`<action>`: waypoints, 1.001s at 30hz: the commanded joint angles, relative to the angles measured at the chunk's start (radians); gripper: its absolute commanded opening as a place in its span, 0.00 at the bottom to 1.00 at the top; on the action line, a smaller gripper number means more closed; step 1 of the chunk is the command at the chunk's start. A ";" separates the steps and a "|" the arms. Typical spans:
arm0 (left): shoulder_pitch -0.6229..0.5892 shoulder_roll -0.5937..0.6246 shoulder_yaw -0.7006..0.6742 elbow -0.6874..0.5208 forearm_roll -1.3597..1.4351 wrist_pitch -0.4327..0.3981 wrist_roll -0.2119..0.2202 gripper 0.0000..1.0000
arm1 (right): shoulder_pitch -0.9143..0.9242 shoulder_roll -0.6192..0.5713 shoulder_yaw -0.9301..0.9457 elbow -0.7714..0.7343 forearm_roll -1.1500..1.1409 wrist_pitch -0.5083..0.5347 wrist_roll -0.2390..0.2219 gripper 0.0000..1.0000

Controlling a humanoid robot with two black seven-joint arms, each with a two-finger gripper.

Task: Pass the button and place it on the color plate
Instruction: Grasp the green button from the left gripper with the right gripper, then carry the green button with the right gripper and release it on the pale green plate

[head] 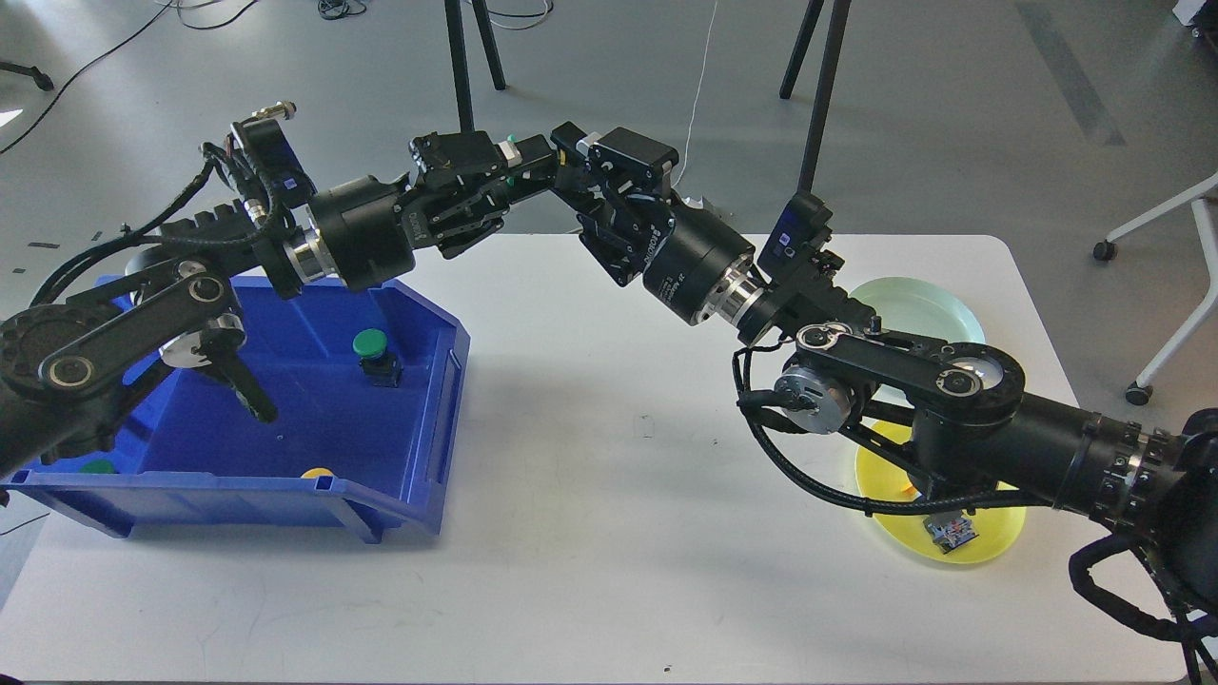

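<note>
My left gripper (544,171) and my right gripper (577,176) meet in the air above the table's far edge. The left fingers stay closed where they held the green button, which is now mostly hidden behind the right gripper's fingers (568,136). The right fingers reach around the left fingertips, and I cannot see their gap. The yellow plate (994,542) lies at the front right under my right arm, with a small grey button part (952,531) on it. A pale green plate (928,306) lies behind it.
A blue bin (433,419) stands at the left of the white table (609,533). It holds a green button (371,347), another green one (95,466) and a yellow one (317,472). Stand legs and a chair stand beyond the table.
</note>
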 commanded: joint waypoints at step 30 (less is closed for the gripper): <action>0.006 -0.003 -0.003 0.001 -0.017 0.000 0.000 0.79 | -0.104 -0.184 0.022 0.007 -0.001 -0.119 0.000 0.17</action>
